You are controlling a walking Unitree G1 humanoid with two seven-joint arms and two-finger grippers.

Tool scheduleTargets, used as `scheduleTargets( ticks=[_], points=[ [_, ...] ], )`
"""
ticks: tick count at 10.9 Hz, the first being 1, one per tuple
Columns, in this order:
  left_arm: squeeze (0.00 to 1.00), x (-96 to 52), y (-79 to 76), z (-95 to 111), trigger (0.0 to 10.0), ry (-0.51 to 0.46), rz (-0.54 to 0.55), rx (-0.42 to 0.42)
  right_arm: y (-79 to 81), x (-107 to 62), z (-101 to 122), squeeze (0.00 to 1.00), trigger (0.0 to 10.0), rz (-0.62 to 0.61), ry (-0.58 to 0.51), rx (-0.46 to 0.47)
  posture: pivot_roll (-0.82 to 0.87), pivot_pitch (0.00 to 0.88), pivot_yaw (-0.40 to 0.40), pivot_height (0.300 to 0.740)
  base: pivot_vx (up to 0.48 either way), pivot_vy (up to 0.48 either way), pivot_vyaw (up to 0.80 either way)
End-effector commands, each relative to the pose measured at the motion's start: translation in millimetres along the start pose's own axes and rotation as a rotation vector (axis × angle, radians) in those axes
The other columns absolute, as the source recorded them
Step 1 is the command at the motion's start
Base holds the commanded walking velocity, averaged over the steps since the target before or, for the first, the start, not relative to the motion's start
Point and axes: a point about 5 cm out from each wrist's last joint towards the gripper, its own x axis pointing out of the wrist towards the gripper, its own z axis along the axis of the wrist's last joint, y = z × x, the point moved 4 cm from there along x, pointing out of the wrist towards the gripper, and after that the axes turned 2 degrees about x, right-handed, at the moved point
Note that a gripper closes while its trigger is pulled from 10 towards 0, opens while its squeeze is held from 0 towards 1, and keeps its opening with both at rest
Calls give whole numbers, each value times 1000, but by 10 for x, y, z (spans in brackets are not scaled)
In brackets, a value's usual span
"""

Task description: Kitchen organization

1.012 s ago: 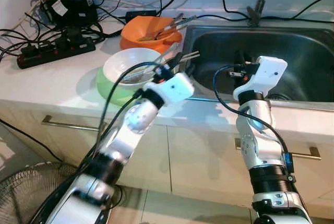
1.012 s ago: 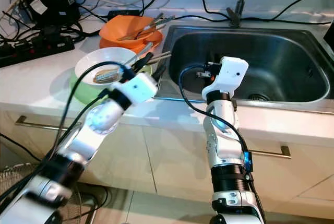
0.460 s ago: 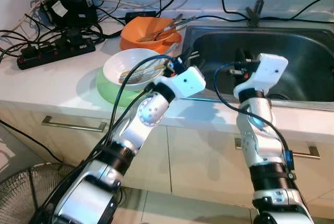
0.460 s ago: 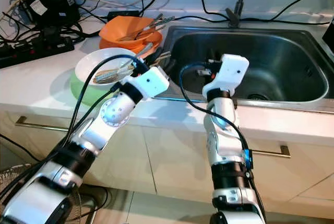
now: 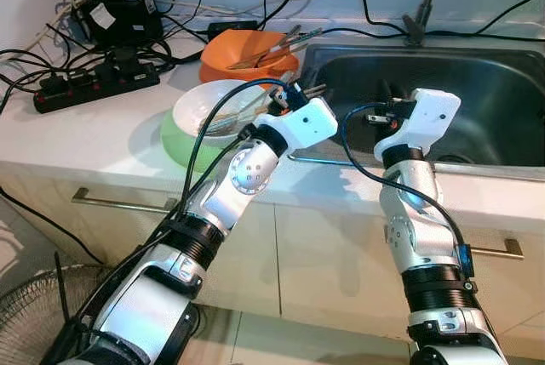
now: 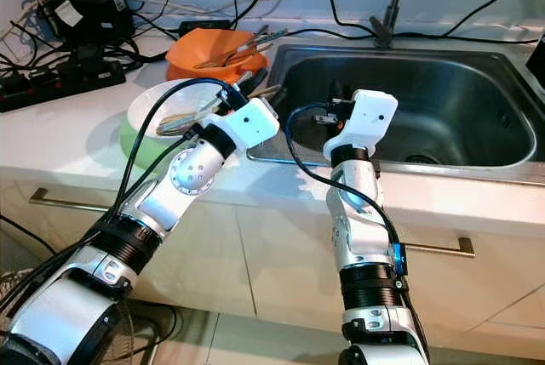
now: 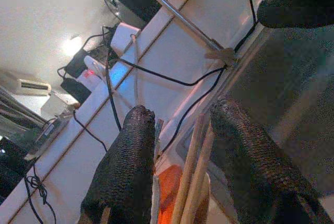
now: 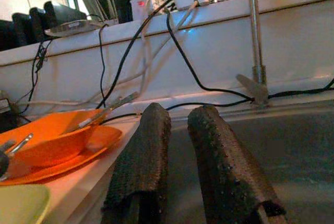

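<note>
A pair of thin pale wooden chopsticks (image 7: 192, 182) lies in the white ceramic bowl (image 5: 209, 103) beside the steel sink (image 5: 477, 84), tips between the left gripper (image 7: 180, 166)'s parted fingers. Light, stiff, likely slippery; pinch near mid-length. The right gripper (image 8: 180, 166) hovers over the sink, fingers slightly apart, empty.

White countertop (image 5: 102, 139) carries an orange bowl (image 5: 243, 50), a green bowl (image 5: 183, 144) — seemingly under a white one (image 5: 209, 105) — and a power strip (image 5: 94, 88).

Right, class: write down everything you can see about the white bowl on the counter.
The white bowl is round, glossy and shallow, plastic or ceramic by its look. It sits upright, nested in a green bowl on the white counter, left of the sink and in front of an orange bowl. Utensils, chopsticks among them, lie inside. The left gripper reaches over its sink-side rim.
</note>
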Motion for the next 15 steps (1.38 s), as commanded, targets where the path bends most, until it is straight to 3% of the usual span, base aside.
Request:
scheduleTargets(
  ticks=[1,6,7,15],
  points=[
    [0,45,36,38,10000,-12,7,21,49,-4,4,0,10000,19,-4,3,-16,4,94,740,0,0,0],
    [0,63,-6,20,10000,-2,-12,11,32,-16,-61,0,10000,3,26,-9,-15,12,100,740,0,0,0],
    [0,82,-29,3,0,15,-23,14,15,-15,-60,0,10000,-7,24,1,-16,11,102,740,0,0,0],
    [0,183,12,-48,0,79,-23,71,-16,-45,-85,0,10000,-31,30,8,-23,15,122,740,0,0,0]
  ],
)
